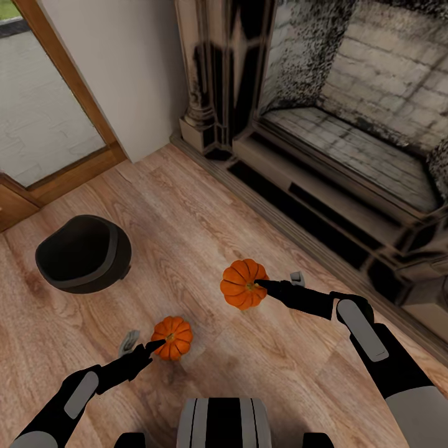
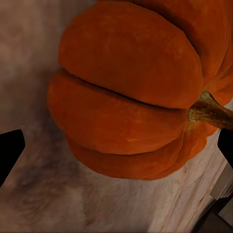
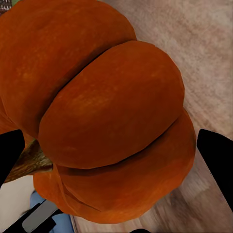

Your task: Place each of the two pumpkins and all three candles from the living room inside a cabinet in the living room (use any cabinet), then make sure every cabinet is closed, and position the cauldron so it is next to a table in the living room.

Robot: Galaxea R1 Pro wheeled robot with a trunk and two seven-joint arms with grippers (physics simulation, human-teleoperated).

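The fireplace (image 1: pixel 348 124) with its brick hearth fills the far right, a glazed door (image 1: pixel 37 106) stands at the far left, and a bare wall sits between them above the wooden floor (image 1: pixel 186 211). The black cauldron (image 1: pixel 84 253) rests on the floor ahead and to the left, well apart from both arms.

Each of the 2 pumpkins sits at the tip of 1 arm. The right pumpkin (image 1: pixel 244 284) appears lifted off the floor, with the right gripper (image 1: pixel 266 285) reaching it from the right; in the right wrist view the pumpkin (image 3: pixel 107 116) lies between the dark fingers (image 3: pixel 216 160), which seem to pinch it. The left pumpkin (image 1: pixel 172 337) lies just right of the left gripper (image 1: pixel 149 345); in the left wrist view this pumpkin (image 2: pixel 131 92) bulges between the fingers (image 2: pixel 9 150), stem pointing sideways. These seem open around it, though contact is hard to confirm.

Once both pumpkins are held, the next need is probably to find a cabinet.
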